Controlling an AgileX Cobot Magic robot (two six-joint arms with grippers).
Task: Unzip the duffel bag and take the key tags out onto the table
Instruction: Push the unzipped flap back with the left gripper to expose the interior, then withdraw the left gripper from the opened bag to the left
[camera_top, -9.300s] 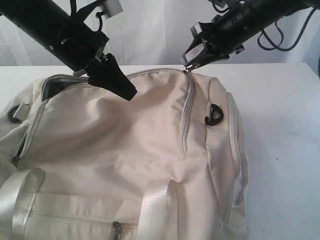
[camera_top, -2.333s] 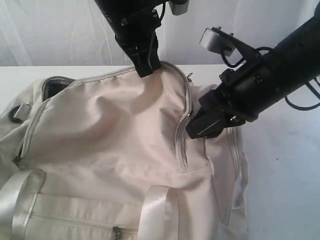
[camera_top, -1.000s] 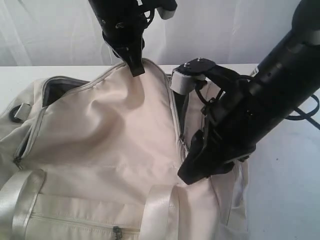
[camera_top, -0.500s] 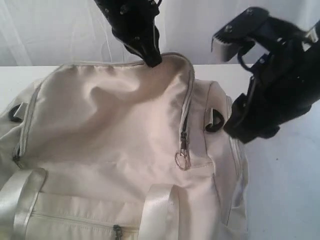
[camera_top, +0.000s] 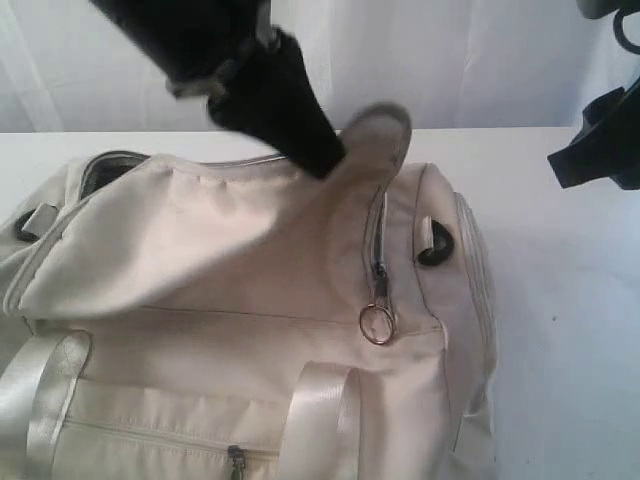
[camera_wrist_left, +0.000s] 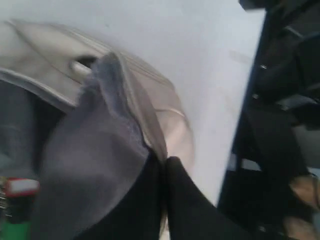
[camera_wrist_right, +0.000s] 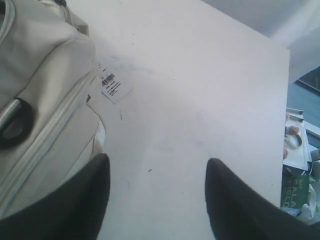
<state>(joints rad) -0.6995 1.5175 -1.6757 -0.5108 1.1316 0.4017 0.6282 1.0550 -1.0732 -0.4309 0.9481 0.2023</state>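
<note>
While the key tags (camera_wrist_left: 19, 186) lay inside the duffel bag (camera_top: 250, 300), whose zipper pull (camera_top: 377, 322) hung low, our left tool (camera_wrist_left: 162, 162) stayed clenched on its flap (camera_top: 378, 125); the right tool (camera_wrist_right: 156, 172) had released and withdrawn over the bench (camera_wrist_right: 200, 75), free to reach in.

Cream duffel bag (camera_top: 220, 290) sprawls across white table (camera_top: 560, 300). Left gripper (camera_top: 325, 165), 12 o'clock, pinches raised fabric fold. Ring zipper pull (camera_top: 377, 323) lies near centre. Right gripper (camera_top: 592, 152) hangs at 3 o'clock, clear of bag.
</note>
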